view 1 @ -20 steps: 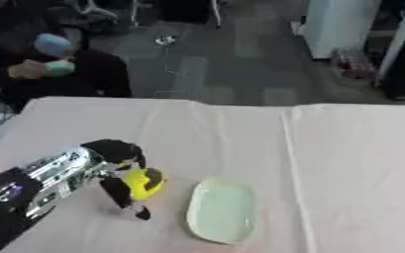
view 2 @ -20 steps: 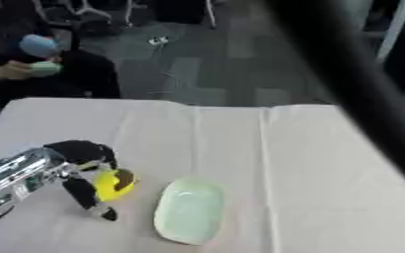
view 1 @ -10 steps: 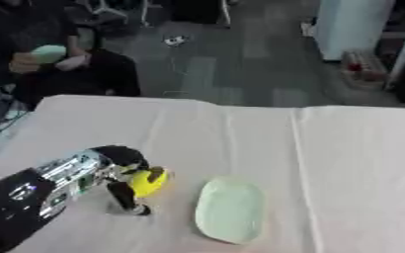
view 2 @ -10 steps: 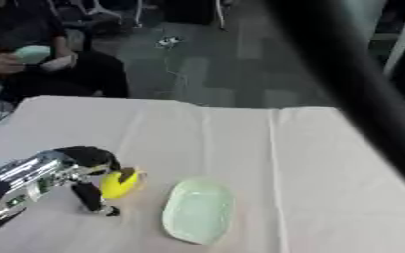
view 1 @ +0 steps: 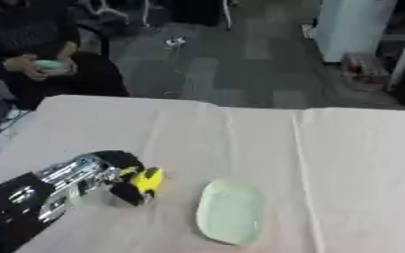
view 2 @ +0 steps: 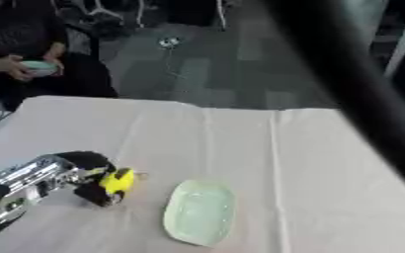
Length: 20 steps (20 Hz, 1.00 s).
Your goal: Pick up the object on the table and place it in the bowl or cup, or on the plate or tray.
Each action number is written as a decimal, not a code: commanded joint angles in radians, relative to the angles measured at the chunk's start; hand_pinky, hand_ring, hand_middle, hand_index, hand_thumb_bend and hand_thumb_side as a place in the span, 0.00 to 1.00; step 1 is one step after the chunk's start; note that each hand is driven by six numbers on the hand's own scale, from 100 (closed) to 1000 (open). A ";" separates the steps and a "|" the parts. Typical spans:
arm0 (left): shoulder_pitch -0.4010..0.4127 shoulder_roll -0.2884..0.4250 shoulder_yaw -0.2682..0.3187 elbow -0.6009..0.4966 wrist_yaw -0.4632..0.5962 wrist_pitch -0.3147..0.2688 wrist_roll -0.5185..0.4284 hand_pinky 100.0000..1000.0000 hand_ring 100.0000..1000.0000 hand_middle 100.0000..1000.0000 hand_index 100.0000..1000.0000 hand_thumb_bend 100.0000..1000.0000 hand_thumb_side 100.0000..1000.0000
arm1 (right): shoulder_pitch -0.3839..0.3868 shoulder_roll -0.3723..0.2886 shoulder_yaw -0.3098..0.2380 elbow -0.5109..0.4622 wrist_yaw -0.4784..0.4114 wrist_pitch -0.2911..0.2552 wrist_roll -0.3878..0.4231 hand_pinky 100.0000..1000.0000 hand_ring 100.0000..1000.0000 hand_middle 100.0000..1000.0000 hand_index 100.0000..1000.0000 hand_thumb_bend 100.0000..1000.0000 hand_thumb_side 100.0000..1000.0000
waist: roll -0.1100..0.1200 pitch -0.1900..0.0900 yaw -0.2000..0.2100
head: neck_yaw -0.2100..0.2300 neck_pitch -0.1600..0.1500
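1. Your left robot hand point(view 1: 119, 173) comes in from the lower left, its black fingers curled round a small yellow object point(view 1: 148, 179), which shows at the hand's right side.
2. The yellow object sits in that grasp just above the surface point(view 1: 240, 143), which is covered with a pale cloth; whether it touches the cloth you cannot tell.
3. The pale green plate point(view 1: 230, 211) lies to the right of your robot hand and a little nearer to you, close to the object but apart from it, with nothing on it.
4. No brand, label or writing can be read on the object, the plate or the hand.
5. A dark blurred bar crosses the right eye view at upper right; what it is cannot be told.
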 commanded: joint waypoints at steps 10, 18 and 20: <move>-0.019 0.102 0.031 -0.108 0.074 -0.027 0.093 0.00 0.00 0.00 0.12 0.05 0.76 | 0.016 0.007 0.003 -0.014 0.025 -0.301 -0.299 0.22 0.23 0.17 0.31 0.34 0.58 | -0.006 -0.021 0.023 | -0.014 0.009; -0.027 0.169 0.044 -0.241 0.128 -0.024 0.063 0.00 0.00 0.00 0.11 0.05 0.76 | 0.033 0.016 0.012 -0.014 0.048 -0.301 -0.299 0.21 0.23 0.17 0.31 0.33 0.58 | -0.007 -0.031 0.044 | -0.023 0.029; -0.031 0.178 0.040 -0.275 0.155 -0.022 0.062 0.00 0.00 0.00 0.11 0.04 0.76 | 0.036 0.021 0.017 -0.014 0.057 -0.301 -0.299 0.21 0.23 0.16 0.31 0.33 0.57 | -0.009 -0.032 0.047 | -0.027 0.028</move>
